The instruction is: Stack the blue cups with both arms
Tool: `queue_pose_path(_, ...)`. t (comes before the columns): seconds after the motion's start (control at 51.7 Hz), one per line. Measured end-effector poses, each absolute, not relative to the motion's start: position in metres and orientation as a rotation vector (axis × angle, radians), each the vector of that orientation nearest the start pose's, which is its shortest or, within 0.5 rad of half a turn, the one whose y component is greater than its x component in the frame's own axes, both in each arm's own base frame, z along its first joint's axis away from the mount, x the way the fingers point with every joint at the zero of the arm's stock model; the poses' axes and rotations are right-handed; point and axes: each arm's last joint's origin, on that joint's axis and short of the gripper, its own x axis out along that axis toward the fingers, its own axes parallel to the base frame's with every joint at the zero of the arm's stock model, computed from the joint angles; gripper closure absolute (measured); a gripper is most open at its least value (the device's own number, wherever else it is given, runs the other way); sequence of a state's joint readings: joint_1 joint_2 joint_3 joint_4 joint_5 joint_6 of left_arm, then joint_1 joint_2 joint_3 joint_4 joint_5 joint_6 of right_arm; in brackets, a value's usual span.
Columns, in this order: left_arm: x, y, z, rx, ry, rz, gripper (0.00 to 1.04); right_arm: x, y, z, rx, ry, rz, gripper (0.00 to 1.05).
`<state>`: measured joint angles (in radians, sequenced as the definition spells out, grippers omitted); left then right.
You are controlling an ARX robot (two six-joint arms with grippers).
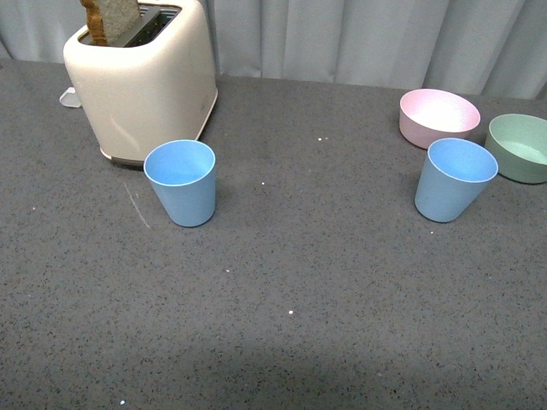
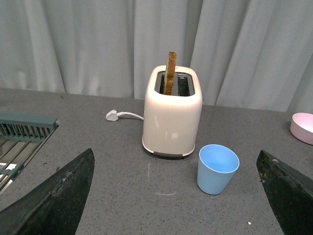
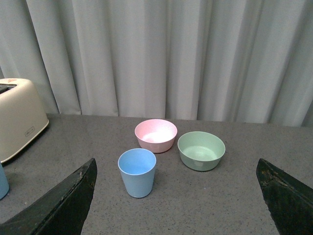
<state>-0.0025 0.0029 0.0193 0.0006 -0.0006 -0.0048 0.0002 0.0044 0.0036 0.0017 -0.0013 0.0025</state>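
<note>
The two blue cups stand upright and empty, mouths up, well apart on the grey speckled table (image 1: 299,282). The left cup (image 1: 180,184) sits just in front of the cream toaster (image 1: 141,77), near its lower corner but not touching it. The right cup (image 1: 454,179) stands on the far right, just in front of the pink bowl (image 1: 438,117) and beside the green bowl (image 1: 520,147). From the front its rim overlaps the gap between them, while the right wrist view shows it clear of both.

The left gripper (image 2: 174,156) hangs back from the left cup with its fingers (image 2: 54,200) spread wide and nothing between them. The cup and the toaster both show in the open gap. The right gripper (image 3: 176,161) is likewise spread wide and empty, its fingers (image 3: 288,196) framing the right cup and the two bowls. Neither arm shows in the front view.

A slice of toast (image 1: 109,19) sticks up from one toaster slot. A white plug (image 2: 113,115) on its cord lies on the table beside the toaster. The left wrist view also catches the edge of a grey-green rack (image 2: 24,129). A pale pleated curtain (image 1: 359,38) closes off the back.
</note>
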Motion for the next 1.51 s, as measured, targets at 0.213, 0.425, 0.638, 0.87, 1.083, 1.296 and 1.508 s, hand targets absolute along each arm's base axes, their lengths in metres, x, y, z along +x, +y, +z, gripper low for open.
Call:
queue_pose_path(0.213, 0.097, 0.0, 0.17, -0.005, -0.017, -0.002, 0.07, 0.098, 0.0, 0.165, 0.002, -0.001, 0.002, 0.1)
queue_pose_path(0.425, 0.097, 0.0, 0.17, -0.005, -0.017, -0.002, 0.07, 0.098, 0.0, 0.165, 0.002, -0.001, 0.002, 0.1)
queue_pose_path(0.638, 0.097, 0.0, 0.17, -0.005, -0.017, -0.002, 0.07, 0.098, 0.0, 0.165, 0.002, -0.001, 0.002, 0.1)
queue_pose_path(0.87, 0.097, 0.0, 0.17, -0.005, -0.017, -0.002, 0.07, 0.098, 0.0, 0.165, 0.002, -0.001, 0.002, 0.1)
queue_pose_path(1.083, 0.112, 0.0, 0.155, -0.073, 0.281, 0.221, 0.07, 0.098, 0.0, 0.165, 0.002, -0.001, 0.002, 0.1)
queue_pose_path(1.296, 0.163, 0.0, 0.165, -0.186, 0.351, 0.172, 0.07, 0.098, 0.0, 0.165, 0.002, -0.001, 0.002, 0.1)
queue_pose_path(1.508, 0.237, -0.01, 0.154, -0.252, 0.564, 0.101, 0.07, 0.098, 0.0, 0.165, 0.002, -0.001, 0.002, 0.1)
